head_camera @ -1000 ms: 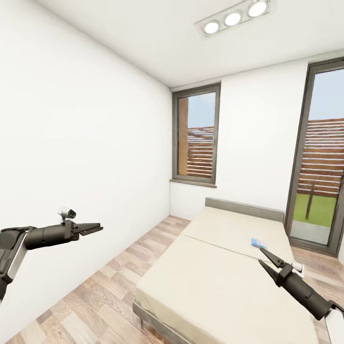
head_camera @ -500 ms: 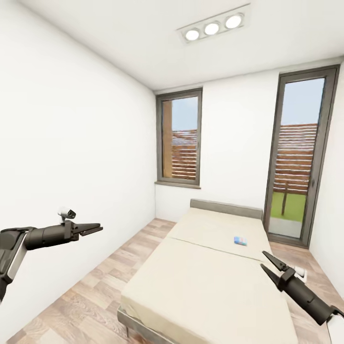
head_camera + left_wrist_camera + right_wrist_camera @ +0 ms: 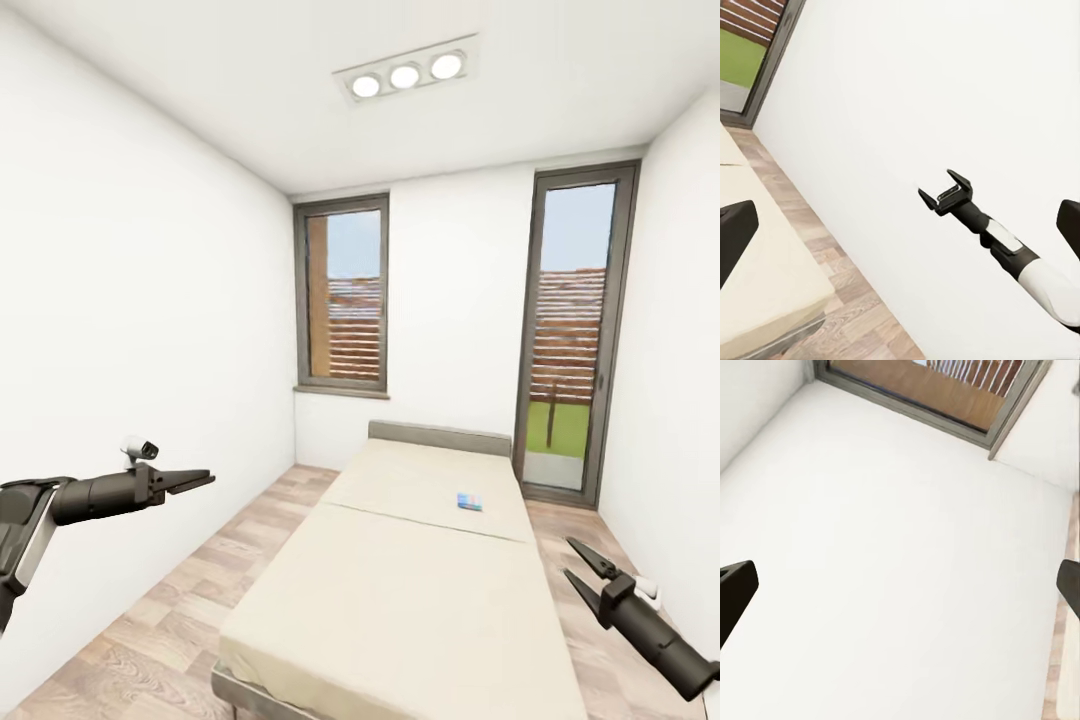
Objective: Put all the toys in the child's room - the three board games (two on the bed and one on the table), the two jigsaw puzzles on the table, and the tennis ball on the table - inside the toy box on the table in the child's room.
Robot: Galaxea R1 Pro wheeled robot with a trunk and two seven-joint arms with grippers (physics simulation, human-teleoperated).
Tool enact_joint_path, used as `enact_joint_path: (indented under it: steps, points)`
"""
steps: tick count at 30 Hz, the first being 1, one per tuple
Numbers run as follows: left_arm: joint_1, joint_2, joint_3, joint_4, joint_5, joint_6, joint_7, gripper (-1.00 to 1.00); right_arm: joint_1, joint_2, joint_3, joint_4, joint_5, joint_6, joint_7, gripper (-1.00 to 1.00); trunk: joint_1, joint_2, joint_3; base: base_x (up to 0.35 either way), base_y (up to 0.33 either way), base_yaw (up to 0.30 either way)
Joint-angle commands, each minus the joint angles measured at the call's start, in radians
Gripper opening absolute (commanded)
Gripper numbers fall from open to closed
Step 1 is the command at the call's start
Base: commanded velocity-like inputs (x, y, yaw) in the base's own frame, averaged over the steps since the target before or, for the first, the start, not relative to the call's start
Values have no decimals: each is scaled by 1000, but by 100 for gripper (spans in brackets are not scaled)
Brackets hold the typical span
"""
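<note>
The head camera has swung and drawn back over the last second: the whole bed (image 3: 420, 580) now sits central, both windows in sight, so the robot is lining up on the bed. A small blue board game (image 3: 469, 501) lies on the mattress section nearer the headboard, toward the glazed door. Both the left pincer (image 3: 192, 481) and right pincer (image 3: 586, 563) hang released, empty, well short of the bed's game box.

bright, even | ceiling spotlights (image 3: 405, 76) lit | soft shadows | wide-angle stretch
</note>
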Motion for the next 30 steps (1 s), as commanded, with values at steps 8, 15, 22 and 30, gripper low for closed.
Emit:
enact_joint_path:
  steps: [8,15,22,30]
  points:
    - [1,0,1,2,0,1,-3,100,-4,0,-10,18,-1,5,-25,100,0,-1,9,0,0,-224]
    - [2,0,1,2,-2,-1,1,100,-5,1,-11,20,-1,5,-36,100,0,-1,17,28,-28,-214]
    - [2,-1,1,2,-3,0,3,100,-12,0,-10,15,-2,5,-41,100,0,-1,20,96,-173,-57]
    - [2,-1,0,2,-3,-1,1,100,-16,-5,-9,12,1,7,-51,100,0,-1,11,75,-169,-5]
